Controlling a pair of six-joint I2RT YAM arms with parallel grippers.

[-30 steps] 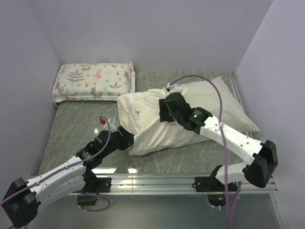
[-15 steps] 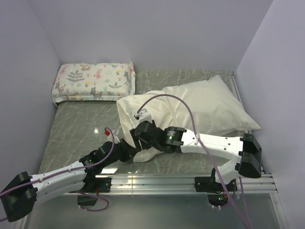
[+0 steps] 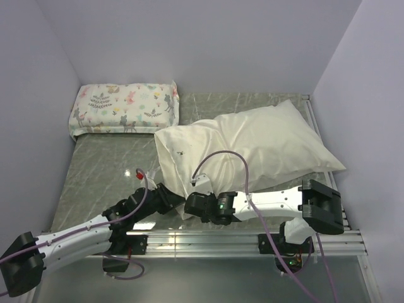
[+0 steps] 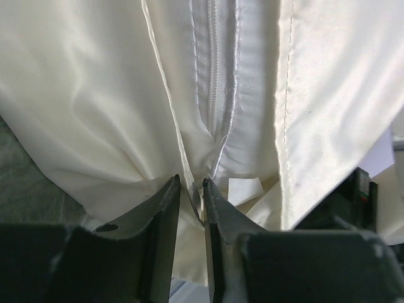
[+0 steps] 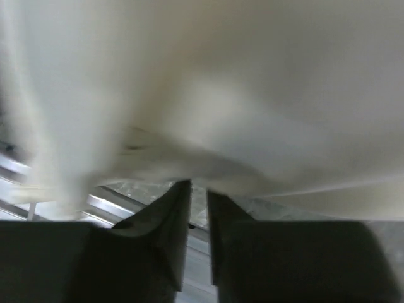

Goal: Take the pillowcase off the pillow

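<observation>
The cream pillowcase [image 3: 252, 145] lies across the middle and right of the table with the pillow inside it. In the left wrist view a white zipper shows through the gap between cream pillowcase [image 4: 82, 95] folds. My left gripper [image 3: 169, 192] sits at the case's near-left corner. Its jaws [image 4: 191, 186] are partly open around a fold of the cream fabric. My right gripper [image 3: 191, 203] is just right of it at the near edge. In the blurred right wrist view, the right gripper [image 5: 199, 187] has its jaws nearly together, tips in the pillowcase [image 5: 252, 82] hem.
A small floral animal-print pillow [image 3: 125, 107] lies at the back left against the wall. Grey marbled table [image 3: 107, 164] shows left of the case. A metal rail [image 3: 208, 240] runs along the near edge. Walls close in on three sides.
The right arm swung down from the top of the pillow to its near edge, and its jaws closed. The left gripper stayed at the near-left corner.
</observation>
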